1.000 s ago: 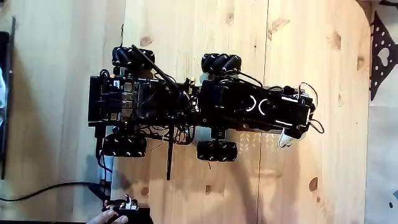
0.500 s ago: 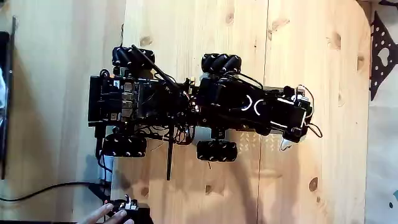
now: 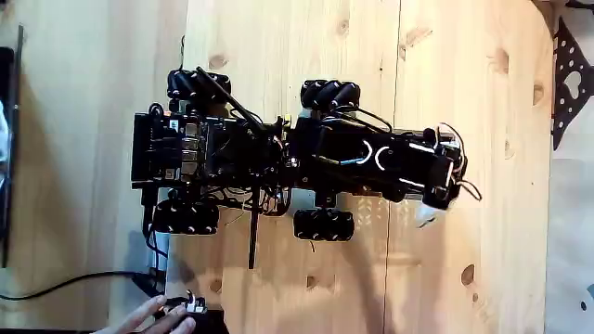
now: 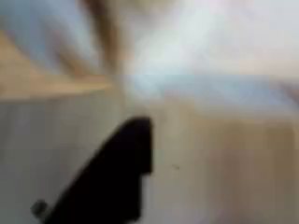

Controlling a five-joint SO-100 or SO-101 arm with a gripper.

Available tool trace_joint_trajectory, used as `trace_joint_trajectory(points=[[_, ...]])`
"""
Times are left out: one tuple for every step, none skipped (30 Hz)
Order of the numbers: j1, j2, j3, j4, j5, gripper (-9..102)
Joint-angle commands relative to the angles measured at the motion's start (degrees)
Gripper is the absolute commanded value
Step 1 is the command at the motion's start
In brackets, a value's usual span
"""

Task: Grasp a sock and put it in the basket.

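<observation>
Sock (image 3: 427, 212), a small whitish lump, showed in the fixed view just under the arm's tip, beside the gripper (image 3: 444, 190), above the wooden table (image 3: 464, 74); whether the jaws gripped it I cannot tell. A hand (image 3: 153, 318) lay at the bottom edge. The wrist view was blurred: one dark finger (image 4: 107, 182) over pale wood.

- Wheeled robot base (image 3: 209, 153): black, with black arm (image 3: 380, 158) bearing white curved marks.
- Table (image 3: 306, 46): pale knotty pine.
- Sheet (image 3: 568, 79): black, heart-shaped holes.
</observation>
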Motion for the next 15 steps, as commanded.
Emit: trace_joint_trajectory(points=[[-3.5,4.3,3.8,12.7,-1.1,40],[-4.2,5.6,3.8,12.7,-1.1,40],[-5.1,6.9,3.8,12.8,-0.3,40],[-6.2,8.2,3.8,12.8,1.8,40],[-7.2,9.4,3.9,12.5,4.3,40],[-8.2,11.0,4.4,11.7,7.6,40],[-9.0,12.9,4.7,11.0,11.2,40],[-9.5,14.3,4.7,10.5,14.9,40],[-10.5,15.7,4.8,9.6,20.4,40],[-12.4,17.7,5.1,8.3,27.6,40],[-13.6,18.5,5.7,6.7,33.6,40],[-14.9,19.2,6.2,5.2,39.0,40],[-16.3,19.7,6.9,3.7,44.5,40],[-17.8,20.1,8.2,1.4,49.8,41],[-19.6,21.2,9.9,-2.5,57.0,41]])
